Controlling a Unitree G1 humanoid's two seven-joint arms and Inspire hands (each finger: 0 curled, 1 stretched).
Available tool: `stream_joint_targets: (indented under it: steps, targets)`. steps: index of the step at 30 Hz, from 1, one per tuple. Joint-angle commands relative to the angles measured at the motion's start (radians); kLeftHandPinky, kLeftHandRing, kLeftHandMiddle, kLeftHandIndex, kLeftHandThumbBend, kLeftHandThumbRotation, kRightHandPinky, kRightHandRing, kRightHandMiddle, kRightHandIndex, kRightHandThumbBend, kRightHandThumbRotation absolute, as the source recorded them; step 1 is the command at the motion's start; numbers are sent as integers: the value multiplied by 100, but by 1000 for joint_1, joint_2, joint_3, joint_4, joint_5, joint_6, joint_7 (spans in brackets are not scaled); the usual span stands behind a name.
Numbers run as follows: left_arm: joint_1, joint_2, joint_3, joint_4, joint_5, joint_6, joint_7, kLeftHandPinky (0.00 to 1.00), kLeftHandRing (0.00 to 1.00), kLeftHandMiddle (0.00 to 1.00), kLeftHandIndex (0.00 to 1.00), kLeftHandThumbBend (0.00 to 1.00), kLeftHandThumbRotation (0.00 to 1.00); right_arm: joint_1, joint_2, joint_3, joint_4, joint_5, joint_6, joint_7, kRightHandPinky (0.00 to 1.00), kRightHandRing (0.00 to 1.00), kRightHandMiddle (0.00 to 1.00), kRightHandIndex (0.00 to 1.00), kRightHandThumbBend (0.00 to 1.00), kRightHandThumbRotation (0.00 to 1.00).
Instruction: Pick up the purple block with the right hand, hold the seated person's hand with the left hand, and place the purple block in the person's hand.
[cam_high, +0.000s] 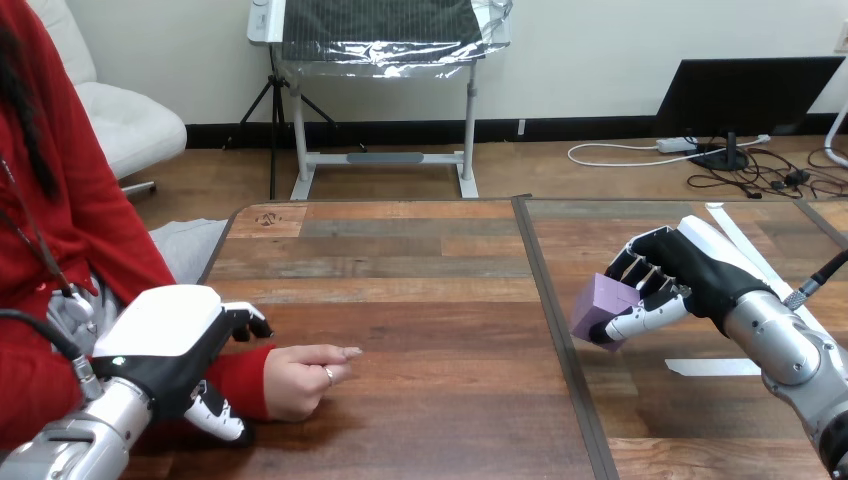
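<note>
My right hand (672, 272) is at the right of the table, fingers and thumb curled round the purple block (603, 303), which it holds a little above the wood. The person's hand (305, 378) rests on the table at the lower left, loosely closed, pointing right. My left hand (170, 340) lies over the person's wrist at the red sleeve cuff (240, 380), with its fingers (247, 323) curled over the far side and the thumb (217, 412) on the near side. About a third of the table's width separates the block from the person's hand.
A dark seam (560, 340) runs front to back between the two tabletop halves, just left of the block. White tape strips (714, 367) lie on the right half. The wooden table (400, 270) stretches bare between the two hands.
</note>
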Motion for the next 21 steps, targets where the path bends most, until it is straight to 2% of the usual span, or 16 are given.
stream_joint_targets:
  steps: [1, 15, 21]
  targets:
    - [-88, 27, -21, 23, 22, 29, 13, 70, 74, 75, 75, 99, 13, -25, -12, -24, -48, 21, -30, -18, 44, 45, 48, 49, 83, 0]
    - [-125, 36, -46, 70, 4, 59, -4, 70, 76, 77, 76, 99, 10, -27, -11, -33, -42, 32, -25, -8, 43, 44, 48, 48, 83, 0]
    - [-145, 39, -59, 94, -5, 80, -43, 67, 75, 78, 76, 98, 10, -27, -13, -25, -43, 27, -26, -18, 43, 45, 48, 48, 83, 0]
